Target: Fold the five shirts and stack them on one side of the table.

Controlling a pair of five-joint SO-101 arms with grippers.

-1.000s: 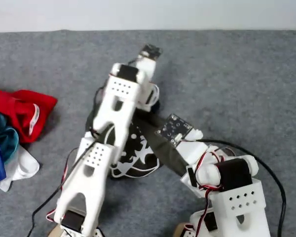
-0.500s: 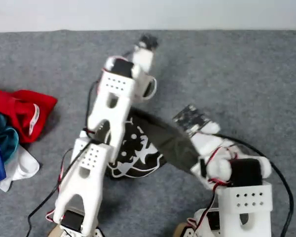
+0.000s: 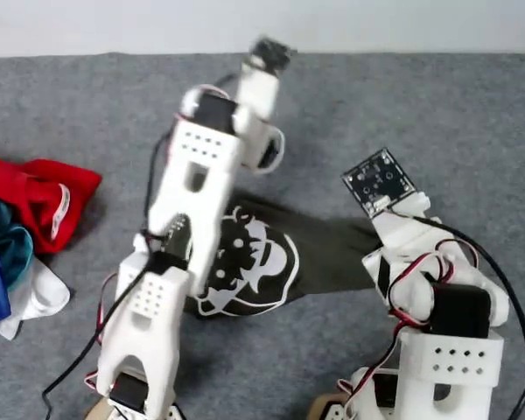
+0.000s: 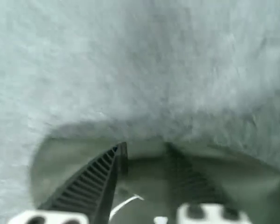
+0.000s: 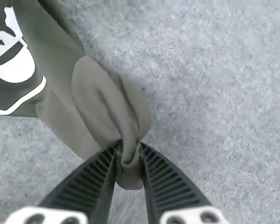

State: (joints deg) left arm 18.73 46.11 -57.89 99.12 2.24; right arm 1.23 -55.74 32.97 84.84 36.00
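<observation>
Jaws, right gripper [image 5: 129,148]: closed narrow, pinching a bunched edge of the olive shirt [image 3: 328,249] at its 3 o'clock end. Left gripper [image 4: 144,156]: over olive cloth at the shirt's 12 o'clock side; jaws partly open. Shirt drawn out across mid-surface [image 3: 455,122], white print up, lying toward 6 o'clock in the high view. Pile of other shirts [image 3: 26,236] bunched at 9 o'clock, well apart. Step judged: spreading one shirt ahead of folding; no folded stack seen. Next, probably: lay held edge down smooth, let go, regrip for a fold toward centre.
</observation>
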